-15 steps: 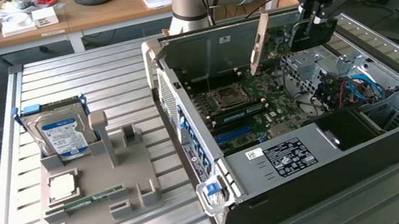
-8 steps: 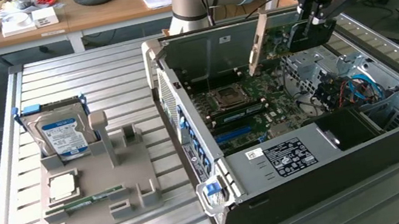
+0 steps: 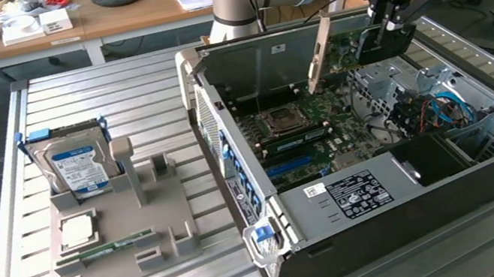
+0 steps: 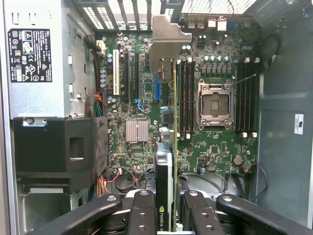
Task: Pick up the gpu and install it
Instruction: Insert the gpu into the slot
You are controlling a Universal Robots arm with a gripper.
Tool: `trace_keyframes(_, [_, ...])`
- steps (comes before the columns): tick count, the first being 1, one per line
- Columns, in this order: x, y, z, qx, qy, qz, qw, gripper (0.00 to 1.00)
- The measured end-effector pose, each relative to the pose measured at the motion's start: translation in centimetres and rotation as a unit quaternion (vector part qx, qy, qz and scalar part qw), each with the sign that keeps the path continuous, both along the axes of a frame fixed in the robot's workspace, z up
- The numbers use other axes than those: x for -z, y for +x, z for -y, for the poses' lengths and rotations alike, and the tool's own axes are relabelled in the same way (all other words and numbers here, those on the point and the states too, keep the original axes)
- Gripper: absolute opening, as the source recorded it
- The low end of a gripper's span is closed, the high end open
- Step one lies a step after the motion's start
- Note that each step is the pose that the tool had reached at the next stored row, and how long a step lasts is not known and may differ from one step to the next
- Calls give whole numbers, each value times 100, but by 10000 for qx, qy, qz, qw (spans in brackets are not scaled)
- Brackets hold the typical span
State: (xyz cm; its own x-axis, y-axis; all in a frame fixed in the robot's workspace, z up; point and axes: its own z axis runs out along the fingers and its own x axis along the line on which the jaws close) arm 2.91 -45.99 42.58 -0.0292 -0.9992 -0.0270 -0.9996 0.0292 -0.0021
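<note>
fingers (image 4: pixel 143 214) clamped on gpu (image 3: pixel 346 54), card held on edge over motherboard (image 4: pixel 142 88) inside open computer case (image 3: pixel 278 255). grey holder (image 3: pixel 111 231) on bench (image 3: pixel 116 85) carries hard drive (image 3: pixel 78 164), processor chip (image 3: pixel 75 231), memory stick (image 3: pixel 108 248).

Exterior view: bright, even, diffuse light, with soft shadows only. The ribbed table (image 3: pixel 110 109) carries a pale sheen, strongest toward 11 o'clock. The computer case (image 3: pixel 395 227) darkens inside toward 4 o'clock, and its outer wall is shaded at 6 o'clock.

Wrist view: the motherboard (image 4: pixel 142 93) is evenly lit. The black duct (image 4: pixel 54 152) is near featureless. There is a dull sheen on the gpu (image 4: pixel 166 44) bracket.
</note>
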Motion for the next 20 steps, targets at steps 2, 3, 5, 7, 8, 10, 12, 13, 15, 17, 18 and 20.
trace_keyframes(2, [0,0,0,0,0,0,10000,27])
trace_keyframes(3, [0,0,0,0,0,0,10000,27])
trace_keyframes(5, [0,0,0,0,0,0,10000,27])
trace_keyframes(7, [2,-7,0,1,1,1,10000,27])
trace_keyframes(8, [7,-18,0,1,2,2,10000,27])
trace_keyframes(10, [17,-42,0,0,0,2,10000,27])
trace_keyframes(12, [33,-67,-1,0,-1,2,10000,27])
trace_keyframes(13, [42,-78,0,0,0,2,10000,27])
trace_keyframes(15, [67,-91,0,0,1,2,10000,27])
trace_keyframes(17, [96,-92,0,-1,1,2,10000,27])
trace_keyframes(18, [110,-93,0,-1,0,2,10000,27])
trace_keyframes(20, [135,-95,0,0,0,2,10000,27])
